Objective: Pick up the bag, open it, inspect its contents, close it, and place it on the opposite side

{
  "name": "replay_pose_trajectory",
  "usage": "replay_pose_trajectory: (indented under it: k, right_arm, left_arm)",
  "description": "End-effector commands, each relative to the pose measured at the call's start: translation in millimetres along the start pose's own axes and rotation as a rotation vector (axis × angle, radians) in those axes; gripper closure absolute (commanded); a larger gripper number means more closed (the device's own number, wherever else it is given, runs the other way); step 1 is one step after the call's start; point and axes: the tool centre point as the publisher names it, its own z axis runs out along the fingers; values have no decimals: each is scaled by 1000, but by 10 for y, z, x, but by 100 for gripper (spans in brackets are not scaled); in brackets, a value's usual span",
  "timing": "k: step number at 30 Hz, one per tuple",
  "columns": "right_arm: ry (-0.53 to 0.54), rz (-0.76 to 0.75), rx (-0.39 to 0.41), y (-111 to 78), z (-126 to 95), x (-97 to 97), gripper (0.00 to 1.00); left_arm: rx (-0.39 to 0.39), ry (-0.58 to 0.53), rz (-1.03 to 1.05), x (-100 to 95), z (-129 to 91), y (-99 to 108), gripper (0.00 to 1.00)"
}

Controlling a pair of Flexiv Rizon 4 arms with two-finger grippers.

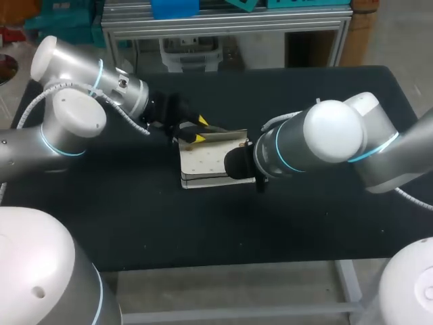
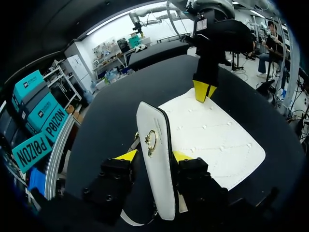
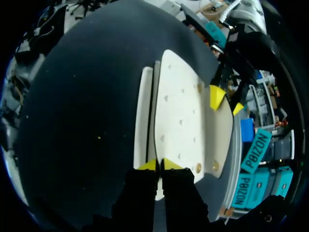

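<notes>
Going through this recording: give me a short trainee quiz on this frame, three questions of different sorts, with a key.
1. True or false: the white bag lies on the table with its flap folded down flat.
2. What is between the fingers of the left tool? A) the flap B) a loose strap C) nothing
3. Fill in: the right tool is ___ on the bag's edge.
Key: 1 false, the flap is raised; 2 A; 3 shut.

bag [image 1: 205, 162]: white, studded, lying flat | flap [image 2: 157, 169]: lifted upright | clasp [image 2: 151, 141]: gold ring on flap
</notes>
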Motion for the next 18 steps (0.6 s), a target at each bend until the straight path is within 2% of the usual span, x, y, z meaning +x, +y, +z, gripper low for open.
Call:
replay_pose_trajectory:
  k: [1,6,10,14,17,18]
  right_arm:
    - [-6,0,-3,-18,12,29,100]
    - [-6,0,-3,-18,12,29,100]
    - [-6,0,-3,-18,12,29,100]
    - [-6,0,-3,-18,12,29,100]
    - [-6,0,-3,-18,12,29,100]
    - [-6,0,-3,-18,12,29,100]
  left_arm:
    - [-5,15,-9,-94,115,66,59]
    - [-15,23,-20,-100,140,105,59]
    - [-25,34,-24,-108,159,120,63]
    - [-27,42,-30,-119,181,134,59]
    - [-34,51,-33,-127,209,143,63]
    - [-38,54,-34,-130,219,151,71]
